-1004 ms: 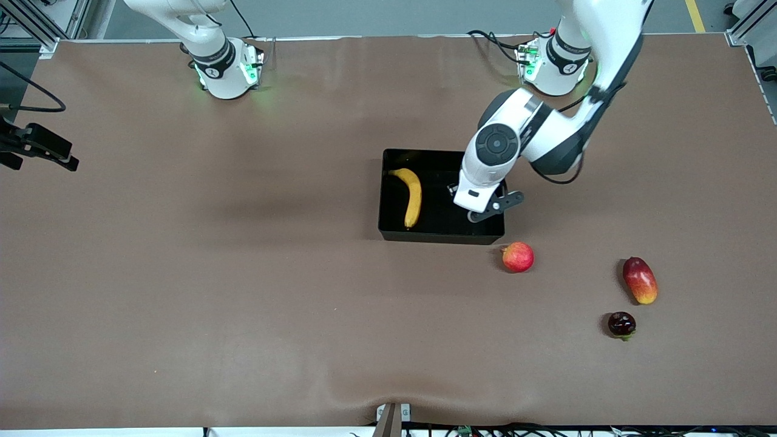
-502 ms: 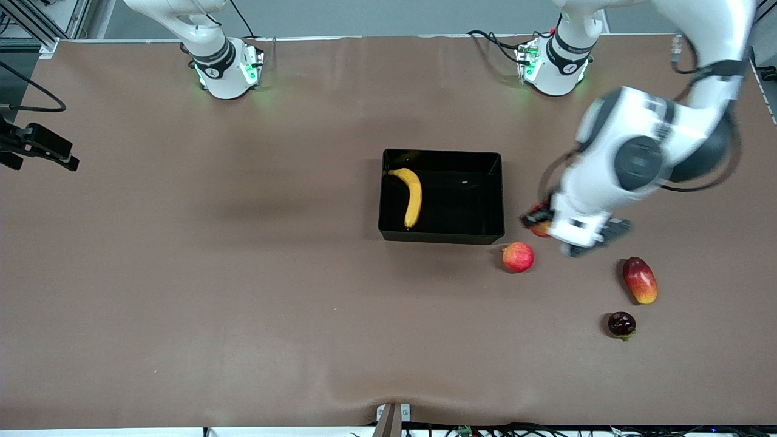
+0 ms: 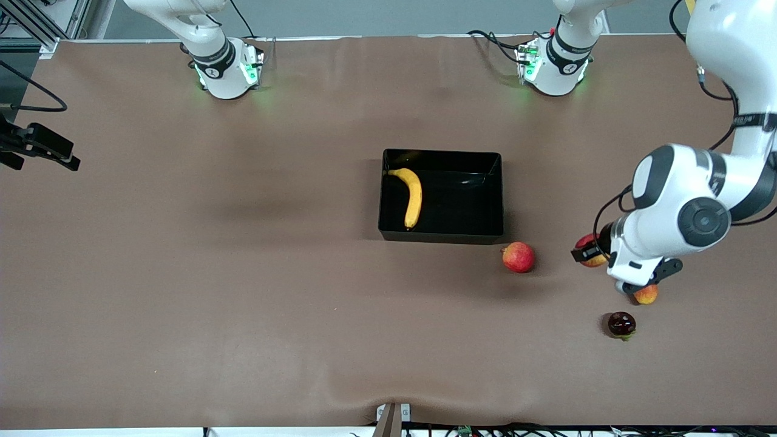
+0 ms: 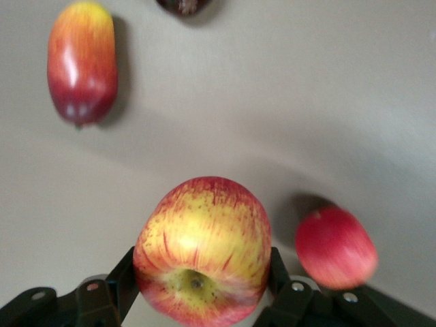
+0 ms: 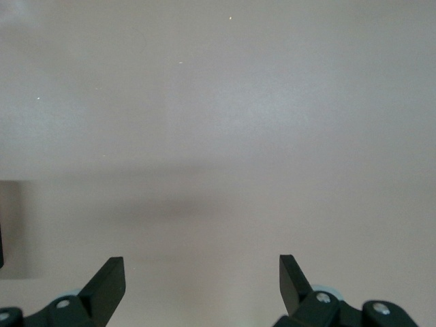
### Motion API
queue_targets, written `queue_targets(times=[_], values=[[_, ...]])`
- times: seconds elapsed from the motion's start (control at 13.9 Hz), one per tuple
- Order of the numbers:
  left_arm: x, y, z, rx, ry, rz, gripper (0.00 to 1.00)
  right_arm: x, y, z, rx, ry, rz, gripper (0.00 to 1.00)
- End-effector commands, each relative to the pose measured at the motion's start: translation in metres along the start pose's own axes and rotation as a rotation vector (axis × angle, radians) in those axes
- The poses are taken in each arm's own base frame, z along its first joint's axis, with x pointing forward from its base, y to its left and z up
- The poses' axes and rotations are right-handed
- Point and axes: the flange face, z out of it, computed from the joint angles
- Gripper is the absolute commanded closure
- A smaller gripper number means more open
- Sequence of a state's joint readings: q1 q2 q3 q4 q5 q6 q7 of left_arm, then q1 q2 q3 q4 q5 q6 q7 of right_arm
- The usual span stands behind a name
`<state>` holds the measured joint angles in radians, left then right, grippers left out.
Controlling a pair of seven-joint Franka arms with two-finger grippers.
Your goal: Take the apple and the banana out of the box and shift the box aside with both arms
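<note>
From my remote seat: left gripper is clamped on the streaky red-yellow apple, up in the air over the table at the left arm's end, about over the mango. In the front view I only get a sliver of that apple poking out by the wrist, rest is blocked by the arm. Mango's mostly covered there too, just its yellow tip showing; wrist cam shows it whole. Plain pinkish apple sits on the table just off the corner of the black tray, a bit nearer the front cam. Banana lies inside the tray, along the wall toward the right arm's end. Dark round fruit is nearest the front cam; cut off in the wrist view, can't ID it. Right gripper is parked wide open w/ nothing in it, over bare table; right arm is waiting.
</note>
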<state>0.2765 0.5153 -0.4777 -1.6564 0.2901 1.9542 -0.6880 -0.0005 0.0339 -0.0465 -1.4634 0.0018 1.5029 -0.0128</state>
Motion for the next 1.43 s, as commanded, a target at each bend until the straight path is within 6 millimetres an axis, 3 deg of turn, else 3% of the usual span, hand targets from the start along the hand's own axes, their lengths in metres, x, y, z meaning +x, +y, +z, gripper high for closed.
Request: queue_targets(times=[0.0,0.07,0.22,0.36,0.57,0.65,0.79,0.93,1.08,1.36], values=[[0.029,0.021,0.017,-0.035,0.032,0.024,1.00,0.000,-0.001,-0.004,0.007,0.001,0.000,0.00],[0.041,0.025,0.028,-0.053,0.020,0.016,1.00,0.000,-0.001,-0.004,0.010,0.001,0.002,0.00],[0.047,0.043,0.059,-0.067,0.007,0.066,1.00,0.000,0.003,-0.004,0.012,0.001,0.012,0.00],[0.055,0.047,0.085,-0.105,0.024,0.080,1.00,0.000,0.000,-0.004,0.013,-0.001,0.001,0.00],[0.063,0.047,0.103,-0.128,0.046,0.093,1.00,0.000,-0.003,-0.004,0.004,0.001,-0.005,0.00],[0.064,0.048,0.107,-0.134,0.050,0.101,0.86,0.000,-0.002,-0.004,0.004,-0.001,-0.004,0.00],[0.068,0.044,0.115,-0.141,0.060,0.098,0.00,0.000,-0.004,-0.004,0.003,-0.001,-0.007,0.00],[0.068,0.044,0.098,-0.144,0.085,0.103,0.00,0.000,-0.003,-0.004,0.001,-0.001,-0.007,0.00],[0.063,0.046,0.059,-0.138,0.121,0.113,0.00,0.000,-0.004,-0.004,0.003,-0.001,-0.007,0.00],[0.007,0.076,-0.020,-0.090,0.083,0.153,0.00,0.000,-0.003,-0.004,0.004,-0.001,-0.006,0.00]])
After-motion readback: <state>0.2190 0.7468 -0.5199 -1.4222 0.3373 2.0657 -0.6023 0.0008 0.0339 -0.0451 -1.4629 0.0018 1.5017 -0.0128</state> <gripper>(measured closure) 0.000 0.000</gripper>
